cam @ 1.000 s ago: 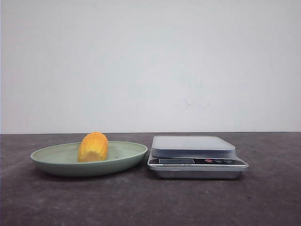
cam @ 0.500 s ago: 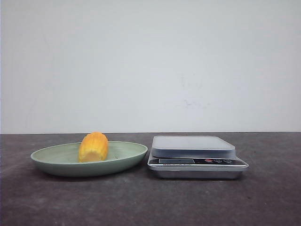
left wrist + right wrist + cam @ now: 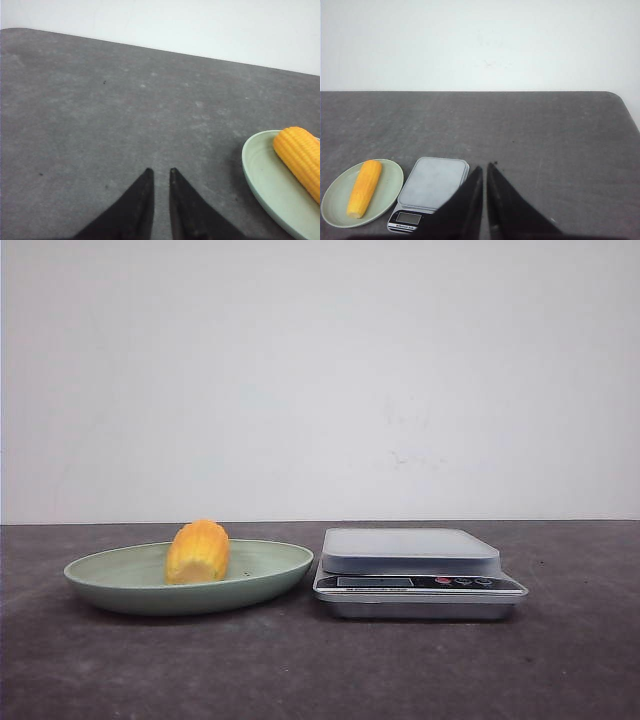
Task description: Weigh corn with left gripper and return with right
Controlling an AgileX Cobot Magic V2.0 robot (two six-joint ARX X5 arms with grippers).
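corn (image 3: 198,552) lying on its side in green plate (image 3: 110,578), just left of scale (image 3: 410,552), long axis running front to back. nearer left gripper (image 3: 159,175), fingers nearly together, holding nothing; right gripper (image 3: 484,170) likewise almost closed, empty.

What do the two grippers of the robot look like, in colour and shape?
Only the fingers show, in the wrist views. The left gripper has two plain black fingers that taper to sharp points. The right gripper looks the same: black, smooth, wedge-shaped fingers. No cables or markings are visible. The arms themselves are out of view.
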